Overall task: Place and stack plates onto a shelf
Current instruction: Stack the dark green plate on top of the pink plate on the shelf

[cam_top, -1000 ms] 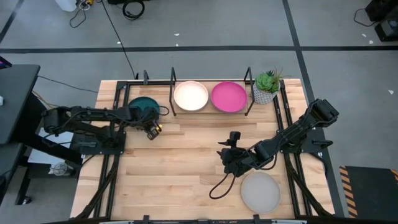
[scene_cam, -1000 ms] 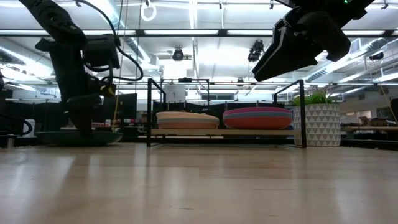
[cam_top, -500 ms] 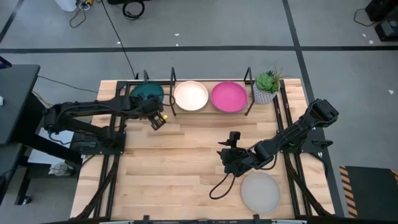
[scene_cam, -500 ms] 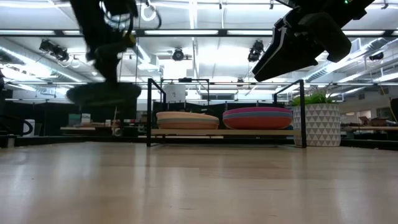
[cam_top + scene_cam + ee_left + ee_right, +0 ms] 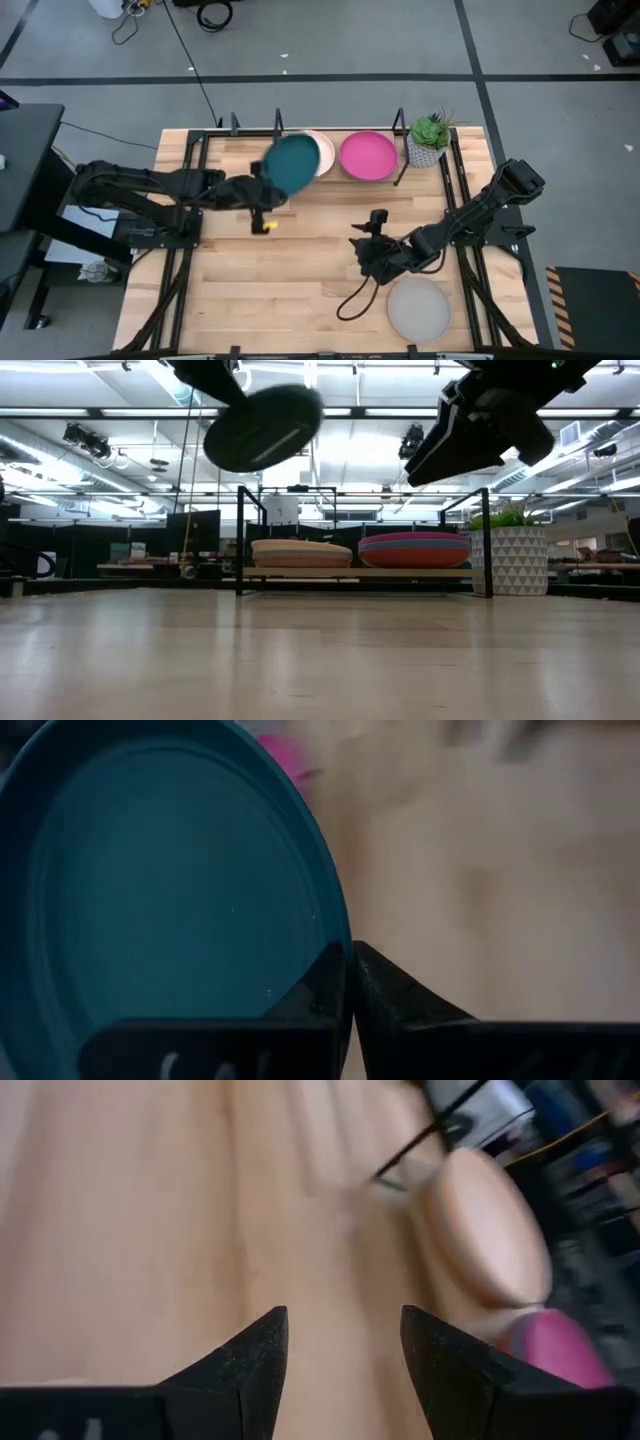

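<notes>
While the left gripper [image 5: 345, 982] pinches the dark teal plate [image 5: 292, 163] by its rim above the shelf [image 5: 278, 131], the plate looks stiff and light; the right gripper [image 5: 342, 1360] waits open mid-table.

A robotics lab or workshop is indicated. A wooden bench [image 5: 300, 270] is set on a grey concrete floor [image 5: 330, 40] marked with dark tape lines, and loose cables [image 5: 212, 14] are left lying beyond its far edge. Across the bench, long rows of ceiling strip lights [image 5: 330, 412], exposed ducting and dark equipment racks [image 5: 60, 555] are seen.
</notes>
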`<state>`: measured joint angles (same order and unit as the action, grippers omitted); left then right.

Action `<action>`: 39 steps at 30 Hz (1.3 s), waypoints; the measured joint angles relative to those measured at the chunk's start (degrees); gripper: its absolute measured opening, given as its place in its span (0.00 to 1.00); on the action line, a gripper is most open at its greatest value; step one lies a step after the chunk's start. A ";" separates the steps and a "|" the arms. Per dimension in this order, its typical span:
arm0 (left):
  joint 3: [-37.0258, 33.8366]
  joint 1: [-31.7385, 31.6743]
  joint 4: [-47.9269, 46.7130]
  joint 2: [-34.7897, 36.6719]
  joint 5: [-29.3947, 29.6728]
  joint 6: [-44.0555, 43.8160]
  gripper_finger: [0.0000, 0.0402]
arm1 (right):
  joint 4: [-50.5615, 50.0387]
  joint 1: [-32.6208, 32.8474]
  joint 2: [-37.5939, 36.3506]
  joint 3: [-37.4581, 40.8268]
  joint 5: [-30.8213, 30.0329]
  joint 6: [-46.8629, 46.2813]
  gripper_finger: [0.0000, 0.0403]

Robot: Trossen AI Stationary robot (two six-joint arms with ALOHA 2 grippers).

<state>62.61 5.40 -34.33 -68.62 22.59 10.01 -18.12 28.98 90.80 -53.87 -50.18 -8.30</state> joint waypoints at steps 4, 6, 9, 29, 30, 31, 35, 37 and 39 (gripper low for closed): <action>0.00 3.01 0.69 -0.01 -6.68 2.17 0.04 | 0.05 1.98 0.00 -1.41 -7.34 7.15 0.50; -0.21 4.27 1.02 -0.02 -8.08 2.23 0.04 | 0.10 3.20 0.00 -2.51 -9.49 11.51 0.50; -2.35 5.29 3.66 -0.02 -12.35 3.18 0.04 | 0.32 4.72 0.00 -4.98 -10.32 16.53 0.50; -4.77 10.01 13.88 -13.16 -24.32 4.23 0.04 | -3.20 -0.54 -0.04 -15.69 13.31 21.64 0.59; -4.74 10.23 14.29 -13.15 -25.11 4.21 0.04 | -3.39 -0.69 -0.04 -15.69 14.54 21.62 0.59; -4.74 10.32 14.54 -13.14 -25.72 4.24 0.04 | -3.61 -0.73 -0.04 -15.69 15.90 21.54 0.58; -4.74 10.34 16.50 -13.14 -28.14 5.29 0.04 | -4.97 -0.73 -0.04 -15.66 17.80 21.30 0.57; -4.74 10.30 17.23 -13.14 -29.17 5.69 0.04 | -5.63 -0.73 -0.04 -15.66 16.71 21.30 0.56; -4.74 10.32 17.94 -13.14 -29.26 5.68 0.04 | -6.39 -0.68 -0.04 -15.66 17.04 20.84 0.53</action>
<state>57.87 15.73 -16.39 -81.76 -6.67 15.70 -24.51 28.30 90.76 -69.54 -33.14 12.54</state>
